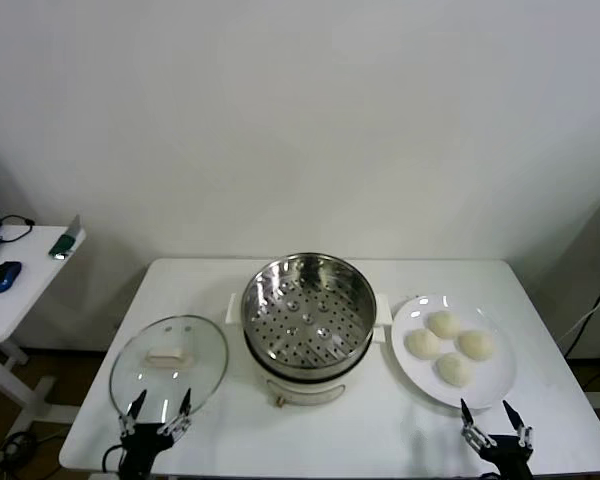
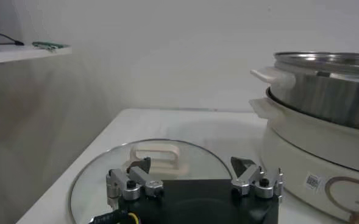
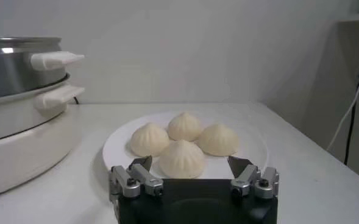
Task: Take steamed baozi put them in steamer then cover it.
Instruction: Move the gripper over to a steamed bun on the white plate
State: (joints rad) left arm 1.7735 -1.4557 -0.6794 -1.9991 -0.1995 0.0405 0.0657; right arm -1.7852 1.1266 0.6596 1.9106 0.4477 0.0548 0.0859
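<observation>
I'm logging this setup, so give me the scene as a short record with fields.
baozi: four on the white plate, e.g.
steamer: table centre, empty, uncovered
glass lid: flat on table, on the steamer's left
left gripper: open, at lid's near edge
right gripper: open, at plate's near edge

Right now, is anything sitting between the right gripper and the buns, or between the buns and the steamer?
Nothing visible. The right gripper, open, faces the four steamed baozi on the plate. The steamer beside it is uncovered; the glass lid lies on its other side.
</observation>
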